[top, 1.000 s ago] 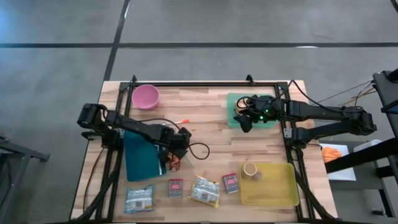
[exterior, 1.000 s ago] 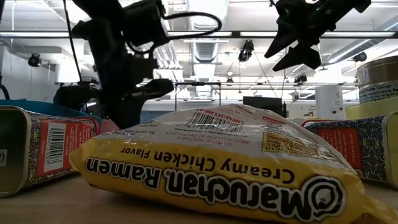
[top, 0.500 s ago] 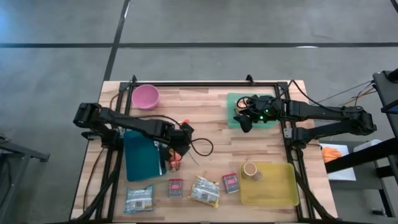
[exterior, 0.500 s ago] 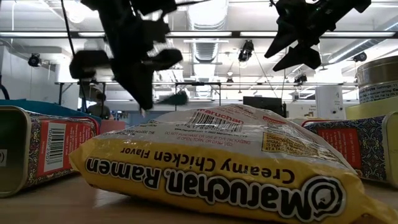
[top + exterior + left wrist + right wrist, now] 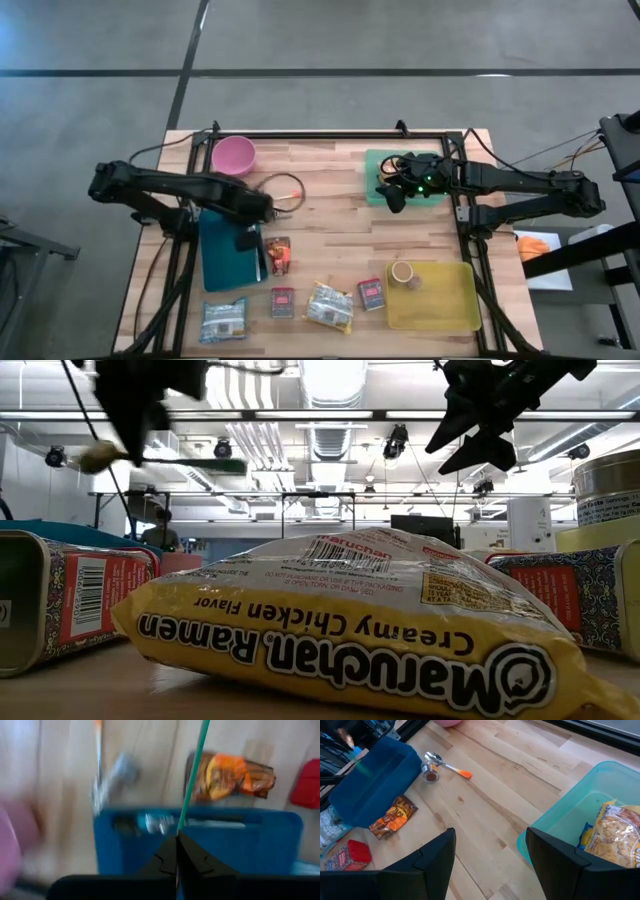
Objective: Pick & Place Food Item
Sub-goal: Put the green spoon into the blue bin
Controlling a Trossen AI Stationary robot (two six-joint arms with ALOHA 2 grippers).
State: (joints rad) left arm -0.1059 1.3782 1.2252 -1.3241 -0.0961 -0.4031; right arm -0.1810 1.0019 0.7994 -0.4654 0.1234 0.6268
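Although no food item is being carried at this moment, the left claw (image 5: 243,240) is seen clenched on a thin green utensil above the blue tray (image 5: 222,262) near the counter's left edge; the orange snack packet (image 5: 279,254), judged the likeliest item to be picked, lies flat on the counter (image 5: 330,215) just beside that tray; the right claw (image 5: 395,197) is held released and empty over the teal bin (image 5: 375,165) toward the far right corner, seemingly parked out of the way; a noodle pack (image 5: 615,827) is cut off inside that bin; the left wrist view is heavily smeared, so small things near the tray cannot be made out.
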